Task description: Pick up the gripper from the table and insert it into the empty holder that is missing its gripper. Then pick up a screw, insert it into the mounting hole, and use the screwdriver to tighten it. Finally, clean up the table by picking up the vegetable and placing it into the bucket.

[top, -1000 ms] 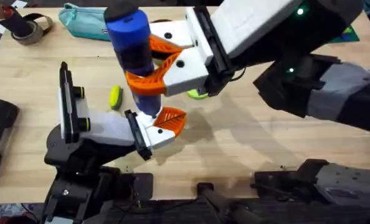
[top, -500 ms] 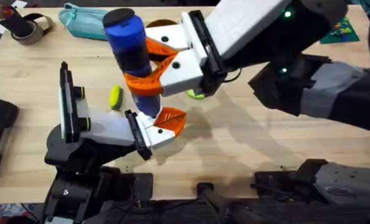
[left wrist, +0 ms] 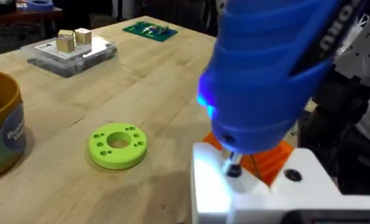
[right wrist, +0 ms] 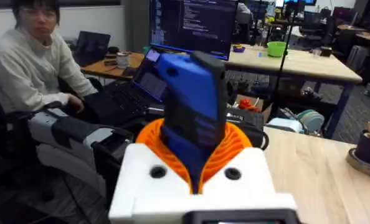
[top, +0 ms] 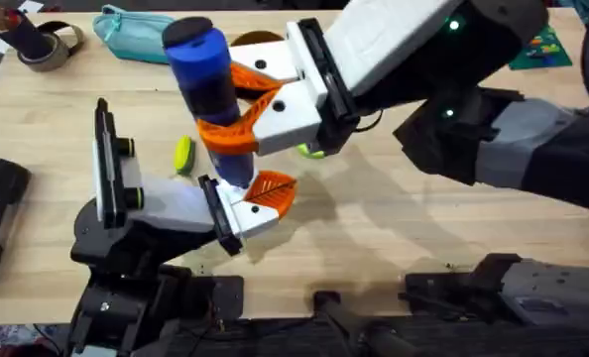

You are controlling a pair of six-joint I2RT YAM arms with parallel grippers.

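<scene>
The white holder (top: 237, 215) ends my left arm, and the orange ribbed gripper (top: 273, 190) sits in it. My right gripper (top: 227, 107) is shut on the blue screwdriver (top: 207, 84), which stands nearly upright. In the left wrist view the screwdriver (left wrist: 269, 74) has its tip (left wrist: 233, 167) on a screw in the holder (left wrist: 260, 196). In the right wrist view, orange fingers (right wrist: 238, 146) clamp the screwdriver (right wrist: 191, 118). A yellow-green vegetable (top: 182, 154) lies on the table (top: 404, 228) left of the screwdriver. The orange-brown bucket (top: 257, 40) shows partly behind it; the left wrist view has the bucket (left wrist: 1, 130) at its edge.
A lime-green ring (left wrist: 118, 145) lies on the wood beside the holder. A teal pouch (top: 136, 35) and a tape roll (top: 52, 45) are at the back left. A clear box with blocks (left wrist: 70, 50) and a green board (left wrist: 149, 29) lie farther off.
My right gripper and the screwdriver have hardly moved, with the tip staying at the holder. The left arm has not moved.
</scene>
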